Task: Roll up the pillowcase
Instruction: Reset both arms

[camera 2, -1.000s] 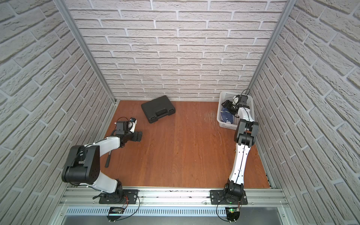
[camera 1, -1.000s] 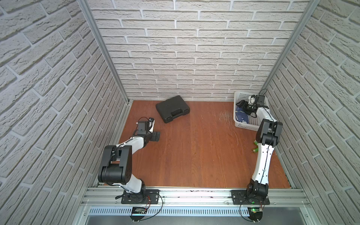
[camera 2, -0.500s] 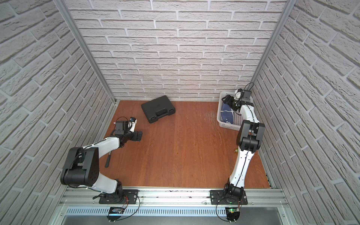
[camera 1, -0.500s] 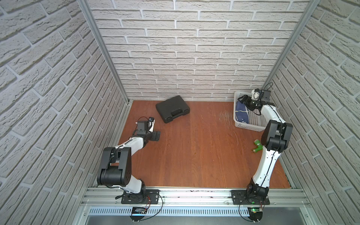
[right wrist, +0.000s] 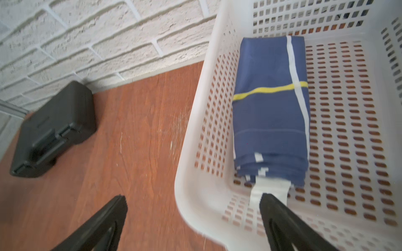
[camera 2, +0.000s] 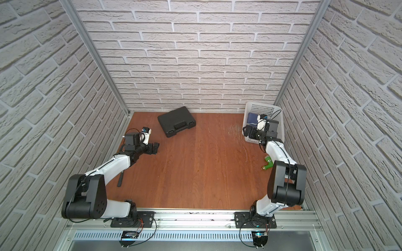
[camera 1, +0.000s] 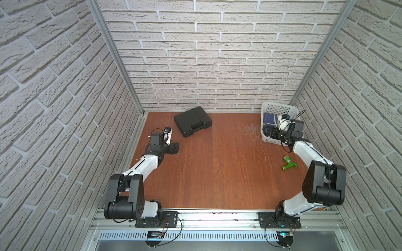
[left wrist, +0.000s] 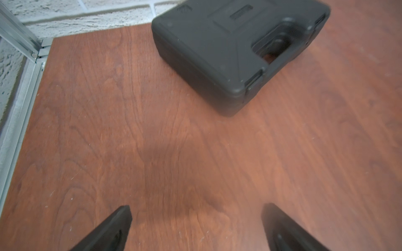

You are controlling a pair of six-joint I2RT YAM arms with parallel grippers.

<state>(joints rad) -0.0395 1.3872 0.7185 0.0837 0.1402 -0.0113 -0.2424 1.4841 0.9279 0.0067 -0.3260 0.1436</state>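
Right tool [right wrist: 193,198] gapes wide, empty, one finger outside, one inside white perforated plastic basket [right wrist: 191,130]. Blue fabric pillowcase [right wrist: 269,113] with yellow stripe lies folded in that basket, beside its wall. Left tool [left wrist: 195,208] wide apart, empty, above brown wooden bench [left wrist: 108,130].

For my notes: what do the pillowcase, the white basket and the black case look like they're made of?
Pillowcase: woven cloth, matte, probably cotton; soft layered folds and a stitched hem.
Basket: moulded plastic, slightly glossy white; uniform slotted walls and rounded rim.
Black case: hard plastic, matte, faintly textured; moulded handle and latches.
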